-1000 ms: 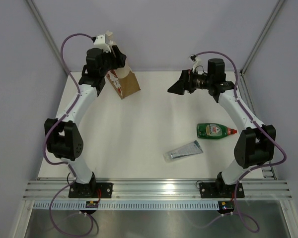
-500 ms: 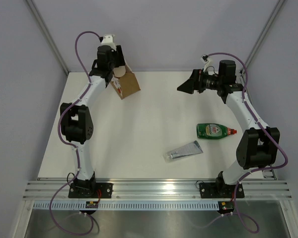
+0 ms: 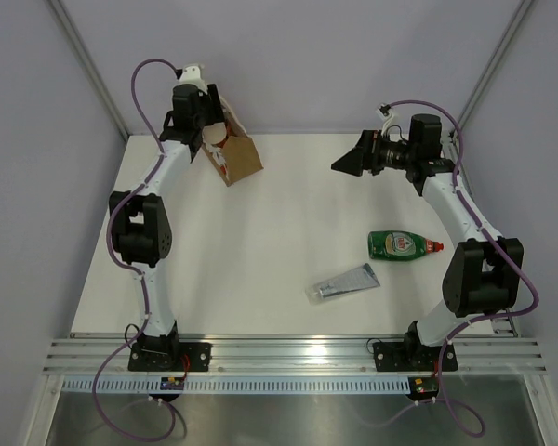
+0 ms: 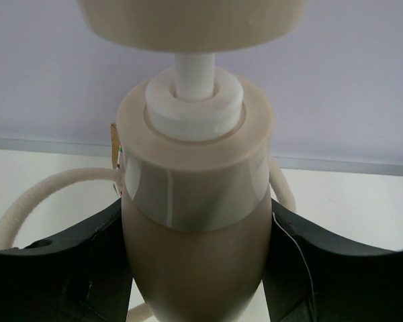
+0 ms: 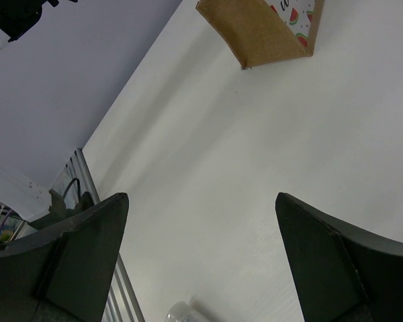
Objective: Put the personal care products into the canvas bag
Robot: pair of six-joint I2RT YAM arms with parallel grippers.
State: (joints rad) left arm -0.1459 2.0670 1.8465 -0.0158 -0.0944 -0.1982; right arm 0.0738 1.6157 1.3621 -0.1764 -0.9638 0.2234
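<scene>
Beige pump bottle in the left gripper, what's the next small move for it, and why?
Probably ease the beige pump bottle down into the canvas bag, then open. The left gripper is shut on the bottle's body. The wrist view shows the bag's white loop handles on either side of it, so it seems to be at the bag's mouth, not yet released.

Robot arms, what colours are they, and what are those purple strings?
The left arm and right arm both have white tube links and chunky black joints. The purple strings are cables looping along each arm down to its black base. The right gripper has fingers that are wide, black and wedge-shaped.
</scene>
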